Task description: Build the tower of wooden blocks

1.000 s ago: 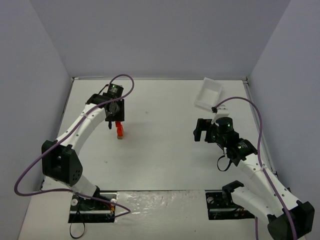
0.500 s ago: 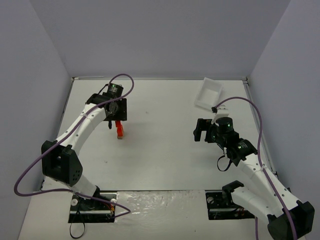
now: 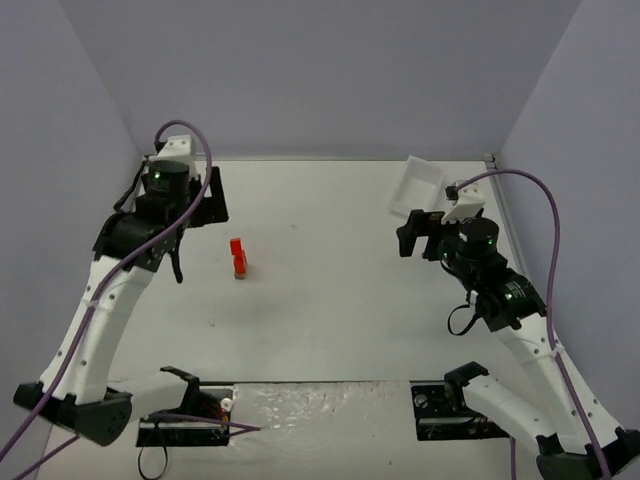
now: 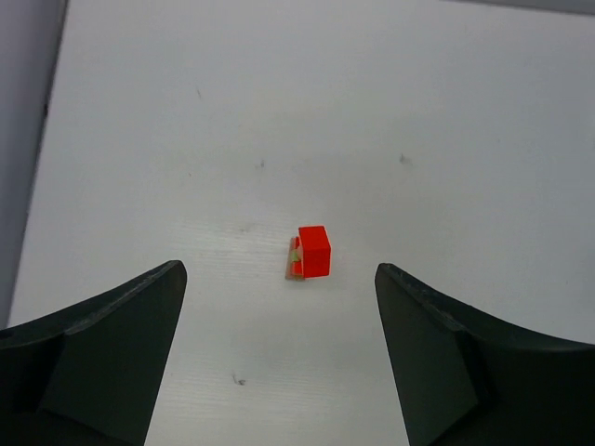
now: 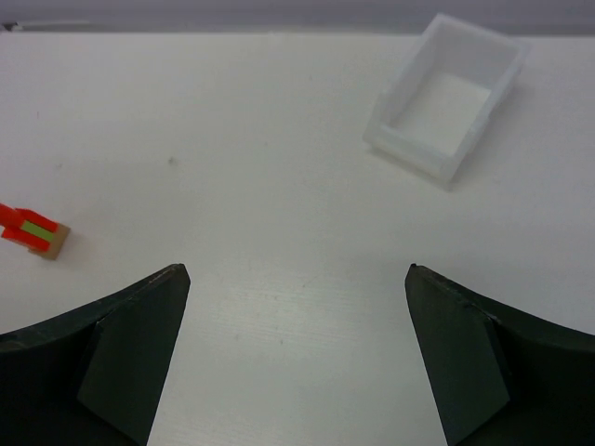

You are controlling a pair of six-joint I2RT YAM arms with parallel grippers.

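So here's where we're at. The wood block tower (image 3: pixel 238 257) stands by itself on the bench (image 3: pixel 330 300), a bit left of the middle, and nothing is touching it. From the right wrist view we can make out a tan block at the bottom, a lime green one above it and red on top. From straight overhead it's basically just a red cap.

The left gripper (image 3: pixel 200 200) hangs up high and off to the left of the stack, well apart from it. Its jaws are spread wide with nothing between them, and its camera looks right down on the tower. Our guess is that it's held clear like that so a finger can't clip such a skinny stack.

The right gripper (image 3: pixel 412 232) sits over on the right side, jaws also as wide as they go and holding nothing. It's near the white tray (image 3: pixel 418 187), which is parked in the far right corner, well away from the tower. We can't see any blocks inside the tray from the right wrist view.

With no loose blocks showing anywhere, we'd say the build looks pretty much finished. A tower that narrow will tip easily, so any approach should be slow.
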